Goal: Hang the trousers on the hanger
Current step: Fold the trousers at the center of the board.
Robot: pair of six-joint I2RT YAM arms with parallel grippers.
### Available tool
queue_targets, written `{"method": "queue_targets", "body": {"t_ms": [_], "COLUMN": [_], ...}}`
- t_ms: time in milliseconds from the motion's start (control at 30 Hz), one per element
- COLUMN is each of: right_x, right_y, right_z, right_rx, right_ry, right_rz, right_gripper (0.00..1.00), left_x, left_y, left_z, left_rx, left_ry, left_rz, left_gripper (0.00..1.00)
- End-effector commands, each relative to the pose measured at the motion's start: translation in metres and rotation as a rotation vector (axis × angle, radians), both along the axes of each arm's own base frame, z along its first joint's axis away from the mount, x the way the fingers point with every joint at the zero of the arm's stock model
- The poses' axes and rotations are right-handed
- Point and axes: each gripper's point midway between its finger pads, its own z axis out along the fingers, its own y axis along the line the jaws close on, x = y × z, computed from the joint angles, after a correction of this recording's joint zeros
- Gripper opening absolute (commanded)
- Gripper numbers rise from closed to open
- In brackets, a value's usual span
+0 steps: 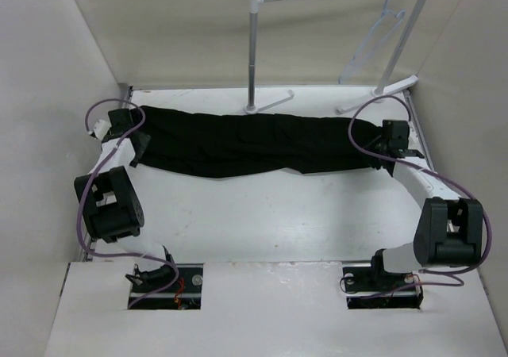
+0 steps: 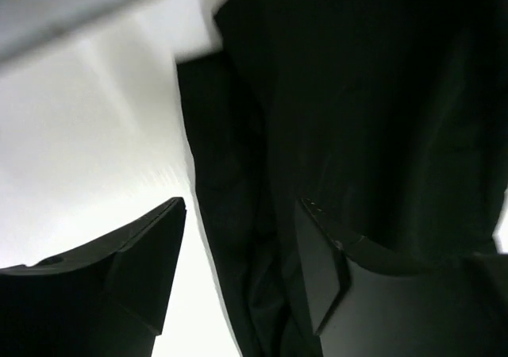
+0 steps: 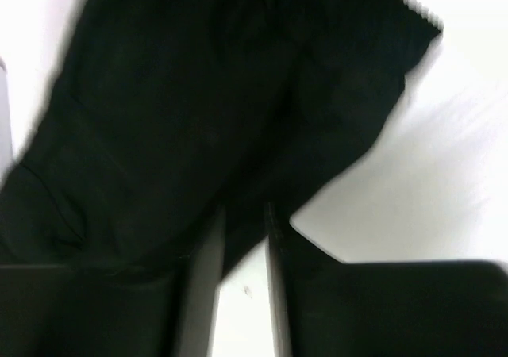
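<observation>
The black trousers (image 1: 246,144) lie stretched across the far half of the white table, from left to right. My left gripper (image 1: 135,143) is at their left end; in the left wrist view its jaws (image 2: 240,208) stand wide apart with the cloth's edge (image 2: 238,238) lying between them. My right gripper (image 1: 386,152) is at their right end; in the right wrist view its fingers (image 3: 244,214) are close together with nothing pinched between them. The pale hanger (image 1: 379,36) hangs from the rack bar at the back right, away from both grippers.
A white tube garment rack (image 1: 254,47) stands at the back, its feet (image 1: 274,103) resting on the table just behind the trousers. White walls close in the table on the left, right and back. Purple cables loop from both arms.
</observation>
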Motion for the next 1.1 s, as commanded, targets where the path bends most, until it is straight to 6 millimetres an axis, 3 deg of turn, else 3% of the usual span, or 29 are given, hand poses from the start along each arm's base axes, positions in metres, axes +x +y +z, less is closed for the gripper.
{"method": "queue_targets", "body": {"t_ms": [0, 133, 333, 533, 700, 800, 900, 1067], "right_x": [0.01, -0.002, -0.017, -0.027, -0.033, -0.032, -0.031, -0.033], "right_y": [0.013, 0.017, 0.02, 0.025, 0.034, 0.038, 0.042, 0.045], "right_z": [0.027, 0.019, 0.002, 0.009, 0.01, 0.009, 0.008, 0.007], "right_rx": [0.032, 0.037, 0.046, 0.049, 0.053, 0.056, 0.062, 0.06], "right_ry": [-0.128, -0.112, -0.078, -0.089, -0.089, -0.087, -0.086, -0.084], "right_rz": [0.041, 0.063, 0.074, 0.116, 0.148, 0.163, 0.182, 0.194], "right_gripper": [0.39, 0.52, 0.55, 0.56, 0.56, 0.56, 0.56, 0.56], "left_x": [0.028, 0.038, 0.05, 0.024, -0.004, 0.003, 0.024, 0.041], "left_y": [-0.014, -0.006, -0.005, -0.008, 0.002, 0.004, 0.003, 0.003], "left_z": [-0.006, -0.02, -0.019, -0.013, -0.001, 0.014, 0.017, -0.005], "left_rx": [-0.13, -0.145, -0.152, -0.152, -0.115, -0.102, -0.113, -0.145], "left_ry": [-0.113, -0.096, -0.135, -0.127, -0.083, -0.123, -0.157, -0.116], "left_rz": [-0.027, -0.011, -0.003, 0.019, 0.087, 0.088, 0.061, 0.055], "left_gripper": [0.56, 0.56, 0.47, 0.43, 0.53, 0.56, 0.53, 0.48]}}
